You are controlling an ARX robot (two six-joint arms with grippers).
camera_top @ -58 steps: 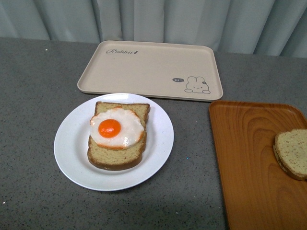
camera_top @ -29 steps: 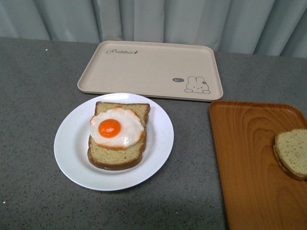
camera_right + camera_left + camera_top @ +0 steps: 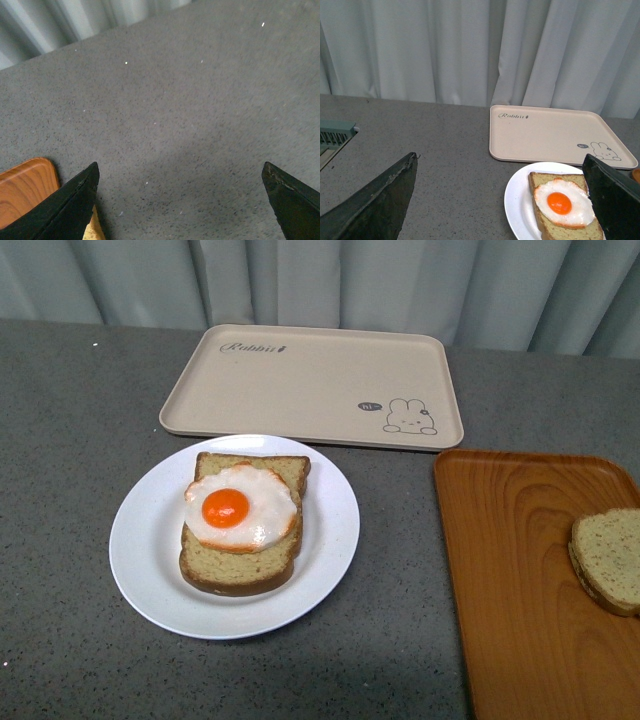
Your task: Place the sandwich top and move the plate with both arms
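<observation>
The plate [image 3: 135, 540] is plain white. The egg [image 3: 262, 518] is white with an orange yolk; the bread [image 3: 235, 568] is tan, brown-crusted. The top slice [image 3: 610, 558] is tan, brown-speckled. The far tray [image 3: 300, 380] is beige with a rabbit print; the right tray [image 3: 520, 580] is orange wood-grain. The table [image 3: 70, 440] is speckled grey.

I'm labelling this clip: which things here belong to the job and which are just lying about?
Job: sandwich top, plate, bottom slice with fried egg.
Lying about: rabbit-print tray, orange tray under the sandwich top, grey table.
</observation>
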